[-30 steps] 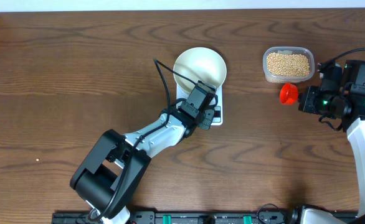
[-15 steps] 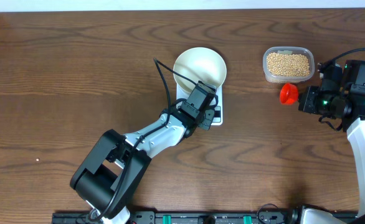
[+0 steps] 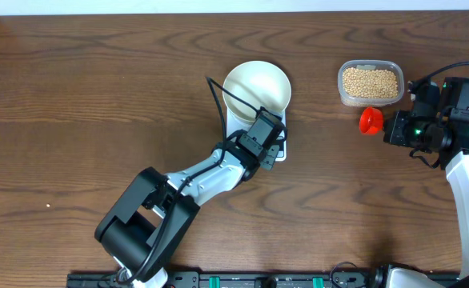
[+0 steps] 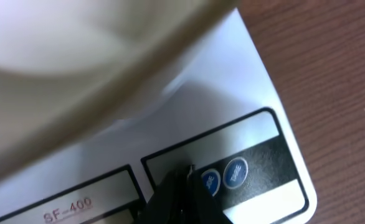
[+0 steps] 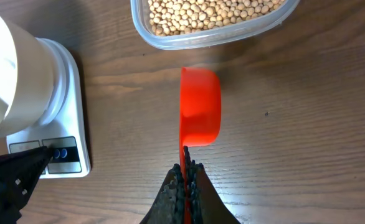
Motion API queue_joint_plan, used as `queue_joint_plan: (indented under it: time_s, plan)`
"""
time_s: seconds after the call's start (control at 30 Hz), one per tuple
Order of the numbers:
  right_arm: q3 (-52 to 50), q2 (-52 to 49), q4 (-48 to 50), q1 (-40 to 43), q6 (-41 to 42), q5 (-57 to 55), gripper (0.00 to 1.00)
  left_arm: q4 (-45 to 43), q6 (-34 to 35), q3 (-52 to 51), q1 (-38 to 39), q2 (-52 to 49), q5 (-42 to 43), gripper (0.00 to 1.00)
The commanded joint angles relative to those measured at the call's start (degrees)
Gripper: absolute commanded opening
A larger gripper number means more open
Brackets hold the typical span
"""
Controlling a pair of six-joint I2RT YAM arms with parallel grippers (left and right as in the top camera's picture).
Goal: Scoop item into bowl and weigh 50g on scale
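Left fingers [image 4: 181,190] pinched shut, empty, tip at scale [image 4: 232,87] buttons [image 4: 225,175]. Bowl [image 3: 256,86] on scale, looks empty. Further right: beans [image 3: 370,81] in tub [image 5: 189,42]. Loose, light, probably rolly and spill-prone; scoop only, carry level. Right fingers [image 5: 185,180] clamped on scoop [image 5: 200,106] handle, beside tub. Left arm [image 3: 202,172] close by bowl, possible obstruction.

Dark wood-grain table [image 3: 74,96], pale strip [image 3: 234,5] along far edge.
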State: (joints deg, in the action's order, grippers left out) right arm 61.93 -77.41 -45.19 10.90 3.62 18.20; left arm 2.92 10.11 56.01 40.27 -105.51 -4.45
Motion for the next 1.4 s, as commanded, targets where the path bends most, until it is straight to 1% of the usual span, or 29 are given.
queue_joint_plan:
  time_s: [0.0, 0.53, 0.63, 0.9, 1.03, 1.37]
  plan:
    - [1.05, 0.31, -0.07, -0.39, -0.96, -0.07, 0.01, 1.51, 0.28, -1.42, -0.44, -5.77, -1.16, 0.07]
    - [1.05, 0.31, -0.11, -0.39, -0.96, -0.09, 0.01, 4.39, 0.35, -1.42, -0.44, -5.84, -1.25, 0.07]
    - [1.05, 0.31, -0.15, -0.39, -0.98, -0.07, 0.01, 5.49, 1.77, -1.42, -0.44, -5.84, -2.67, 0.07]
    - [1.05, 0.31, -0.28, -0.39, -1.16, -0.07, 0.01, 6.01, 1.84, -1.42, -0.44, -5.84, -2.97, 0.07]
    - [1.05, 0.31, -0.28, -0.39, -1.16, -0.07, 0.01, 6.47, 3.15, -1.42, -0.44, -5.84, -5.07, 0.07]
    - [1.05, 0.31, -0.31, -0.39, -1.16, -0.07, 0.01, 7.08, 3.32, -1.42, 0.59, -5.84, -3.89, 0.07]
